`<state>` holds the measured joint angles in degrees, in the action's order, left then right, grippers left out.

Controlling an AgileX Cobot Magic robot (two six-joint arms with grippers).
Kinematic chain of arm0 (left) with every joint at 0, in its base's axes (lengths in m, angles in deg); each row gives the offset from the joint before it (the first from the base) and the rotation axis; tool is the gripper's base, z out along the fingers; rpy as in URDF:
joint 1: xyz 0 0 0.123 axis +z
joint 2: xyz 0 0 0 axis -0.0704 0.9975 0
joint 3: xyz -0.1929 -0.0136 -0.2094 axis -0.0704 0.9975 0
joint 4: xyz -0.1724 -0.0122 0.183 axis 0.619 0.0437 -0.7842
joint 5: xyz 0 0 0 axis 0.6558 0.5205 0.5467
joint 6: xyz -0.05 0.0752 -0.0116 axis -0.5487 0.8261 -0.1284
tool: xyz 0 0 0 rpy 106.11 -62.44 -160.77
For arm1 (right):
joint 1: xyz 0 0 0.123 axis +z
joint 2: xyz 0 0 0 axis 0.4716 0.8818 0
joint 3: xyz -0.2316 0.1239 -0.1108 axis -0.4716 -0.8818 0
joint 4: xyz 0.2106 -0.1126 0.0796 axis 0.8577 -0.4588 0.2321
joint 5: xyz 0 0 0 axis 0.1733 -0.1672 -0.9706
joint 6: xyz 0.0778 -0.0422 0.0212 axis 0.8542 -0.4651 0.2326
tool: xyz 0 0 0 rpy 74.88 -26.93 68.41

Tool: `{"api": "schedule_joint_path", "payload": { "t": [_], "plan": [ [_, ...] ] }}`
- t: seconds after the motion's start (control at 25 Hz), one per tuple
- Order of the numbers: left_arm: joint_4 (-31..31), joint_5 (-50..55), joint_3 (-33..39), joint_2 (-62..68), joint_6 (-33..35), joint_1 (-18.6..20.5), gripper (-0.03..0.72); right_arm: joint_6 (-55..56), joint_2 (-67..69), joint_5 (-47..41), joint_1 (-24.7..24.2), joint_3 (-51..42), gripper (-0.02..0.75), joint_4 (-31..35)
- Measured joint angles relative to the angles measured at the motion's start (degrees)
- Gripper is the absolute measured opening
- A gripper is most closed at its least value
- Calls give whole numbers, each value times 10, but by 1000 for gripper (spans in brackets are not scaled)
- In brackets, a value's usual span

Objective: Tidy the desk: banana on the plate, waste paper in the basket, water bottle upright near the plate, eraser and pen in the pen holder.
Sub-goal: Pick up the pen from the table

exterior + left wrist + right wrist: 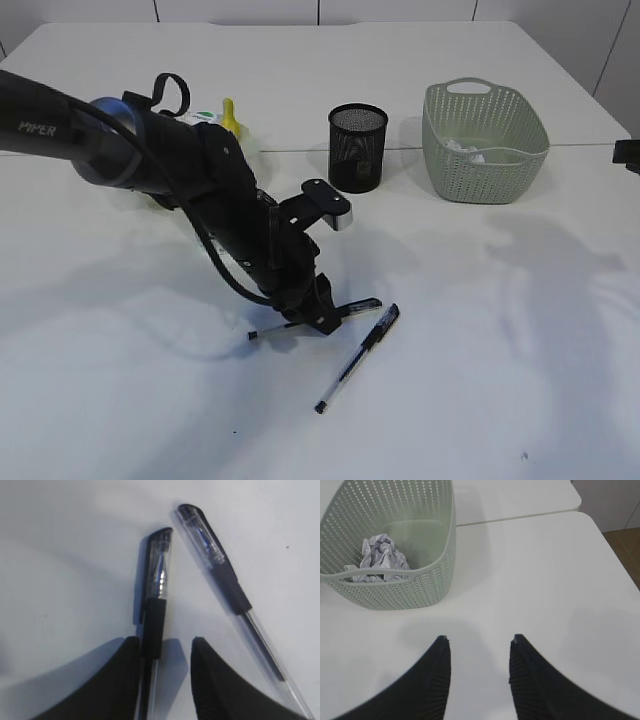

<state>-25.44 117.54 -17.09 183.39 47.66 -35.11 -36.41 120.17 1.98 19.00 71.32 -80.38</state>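
Left fingers [162, 680] lowered over a pen [154, 615] at lower centre of the bench [500, 350].

Spread apart, straddling the nearer pen's dark grip but not yet clamped, low enough to close across the barrel. Second pen [358, 358] just beside, angled away to the right, outside the gap, likely left for a later pass. Pen holder [357, 147] upright at upper centre, well apart. Basket [390, 587] upper right, crumpled waste paper [382, 557] already inside. Right fingers [479, 675] apart, empty, hovering beside the basket. Banana tip [229, 113] showing behind the left arm; plate, bottle, eraser hidden.
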Motion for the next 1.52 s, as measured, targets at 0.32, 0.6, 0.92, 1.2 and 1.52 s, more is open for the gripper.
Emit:
{"api": "schedule_joint_path", "payload": {
  "t": [0.32,0.6,0.92,1.2,1.52],
  "plan": [
    [-44,37,-2,0,1,-1,248,0,0,0,0,0,300,0],
    [-104,70,-5,-5,-2,-3,246,0,0,0,0,0,300,0],
    [-123,68,-32,0,-5,-4,244,0,0,0,0,0,300,1],
    [-111,40,-54,11,-6,-4,244,0,0,0,0,0,300,1],
    [-92,40,-75,23,-6,-18,244,0,0,0,0,0,299,1]
  ]
}}
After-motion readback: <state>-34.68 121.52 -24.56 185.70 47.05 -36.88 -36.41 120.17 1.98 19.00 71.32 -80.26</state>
